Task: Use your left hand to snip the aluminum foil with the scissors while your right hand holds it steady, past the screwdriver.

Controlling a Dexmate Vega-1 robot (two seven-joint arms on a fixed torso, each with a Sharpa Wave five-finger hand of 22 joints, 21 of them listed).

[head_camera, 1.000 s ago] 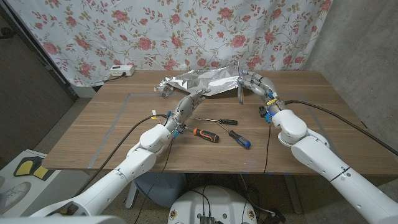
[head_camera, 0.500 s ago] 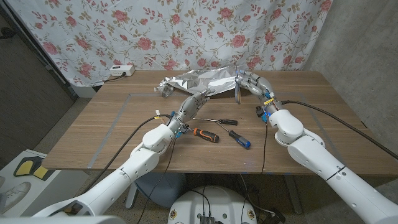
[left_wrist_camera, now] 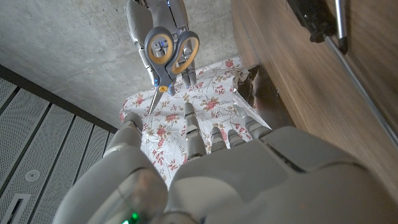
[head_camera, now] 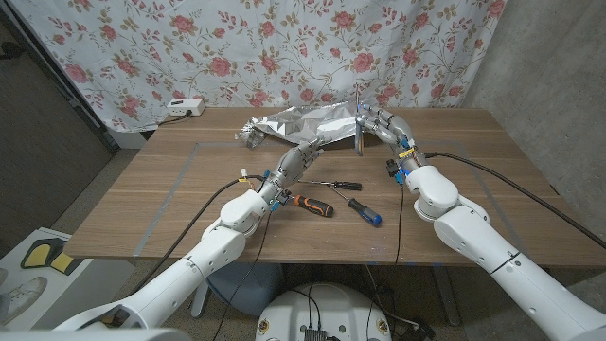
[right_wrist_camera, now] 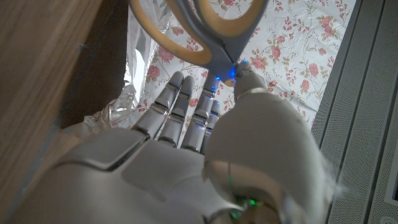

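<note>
So the right hand (head_camera: 379,124) is gripping the scissors (head_camera: 359,133) upright by the foil (head_camera: 301,124) at the desk's (head_camera: 454,189) far edge. The left hand (head_camera: 301,159) reaches toward the foil, fingers apart, holding nothing. Screwdrivers (head_camera: 312,204) lie nearer.

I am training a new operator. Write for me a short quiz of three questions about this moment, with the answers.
1. Multiple choice: which of the robot's hands holds the scissors? A. its left; B. its right; C. neither.
2. True or false: the aluminum foil lies on the table farther from the robot than the screwdrivers.
3. Fill the gap: the left hand, its fingers stretched toward the foil, holds ____.

Key: 1. B, the right hand grips them beside the foil. 2. True. 3. nothing.
</note>
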